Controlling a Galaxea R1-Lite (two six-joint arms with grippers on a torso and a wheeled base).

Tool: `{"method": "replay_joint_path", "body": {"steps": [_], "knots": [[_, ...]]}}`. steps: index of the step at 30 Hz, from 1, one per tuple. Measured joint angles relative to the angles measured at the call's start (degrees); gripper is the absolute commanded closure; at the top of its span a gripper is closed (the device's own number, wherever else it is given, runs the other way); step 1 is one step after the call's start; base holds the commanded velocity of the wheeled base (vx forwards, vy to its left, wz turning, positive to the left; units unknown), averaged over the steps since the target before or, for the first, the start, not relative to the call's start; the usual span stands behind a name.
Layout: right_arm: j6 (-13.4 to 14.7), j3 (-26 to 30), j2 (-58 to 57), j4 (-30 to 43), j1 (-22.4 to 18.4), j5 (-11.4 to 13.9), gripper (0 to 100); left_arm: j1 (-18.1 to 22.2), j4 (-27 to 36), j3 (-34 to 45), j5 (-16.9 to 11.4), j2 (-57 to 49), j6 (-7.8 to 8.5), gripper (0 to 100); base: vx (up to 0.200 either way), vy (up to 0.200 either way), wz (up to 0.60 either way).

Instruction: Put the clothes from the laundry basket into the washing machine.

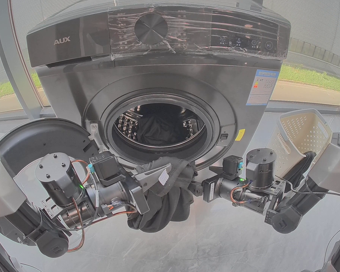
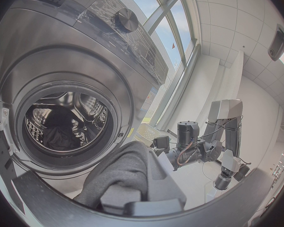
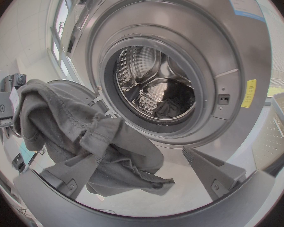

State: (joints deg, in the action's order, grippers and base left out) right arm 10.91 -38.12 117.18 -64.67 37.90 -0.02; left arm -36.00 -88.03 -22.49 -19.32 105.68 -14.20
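Dark grey garment (image 1: 166, 204) hangs nearest, clenched in the left claw (image 1: 158, 172) and sagging below it toward the floor (image 1: 223, 242). A small white tag (image 1: 163, 177) sits on the cloth right at that claw's finger, its print too small to read. One fold lies over a finger of the right claw (image 1: 194, 189), whose jaws stand spread wide, gripping nothing.

Both claws sit close together, just before and below the lower lip of the washer (image 1: 75, 91) port, with bare floor beneath them. The door (image 1: 37, 140) stands open, off to the outer side of the left claw, and the round port beyond the claws is unblocked. Past both claws, in the drum (image 1: 126, 123), lies one more dark cloth (image 1: 158, 127). That makes three dark pieces: one gripped, one inside, one at the basket.

On the washer front, a blue-and-white label (image 1: 262, 87) sits above the right claw and a yellow sticker (image 1: 240, 134) lower, beside the port rim. One knob (image 1: 150, 28) sits under crinkled clear film (image 1: 192, 23).

One pale perforated basket (image 1: 302, 133) stands tilted beyond the right claw's arm, well apart from the garment.
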Motion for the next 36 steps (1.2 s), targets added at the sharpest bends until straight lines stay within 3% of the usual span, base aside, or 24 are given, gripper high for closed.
{"method": "replay_joint_path", "body": {"steps": [11, 12, 24, 36], "knots": [[-2.60, -2.06, 5.10, -8.24, -0.45, 11.04, 0, -0.20, -0.40, 0.63, -0.49, -0.06, 0.09, 100, 0.000, 0.000, 0.00], [-2.68, -2.30, 5.84, -9.61, -0.52, 11.46, 100, -0.22, -0.46, 0.74, -0.51, -0.06, 0.11, 100, 0.000, 0.000, 0.00], [-4.13, -2.06, 9.75, -15.47, -0.89, 12.75, 100, 0.12, -0.65, 1.61, -0.52, 0.16, -0.05, 100, 0.000, 0.000, 0.00], [-3.61, 7.50, 4.40, -18.24, -0.11, 12.67, 100, 0.54, -0.73, 1.63, 0.09, 0.83, -0.24, 100, 0.000, 0.000, 0.00]]}}
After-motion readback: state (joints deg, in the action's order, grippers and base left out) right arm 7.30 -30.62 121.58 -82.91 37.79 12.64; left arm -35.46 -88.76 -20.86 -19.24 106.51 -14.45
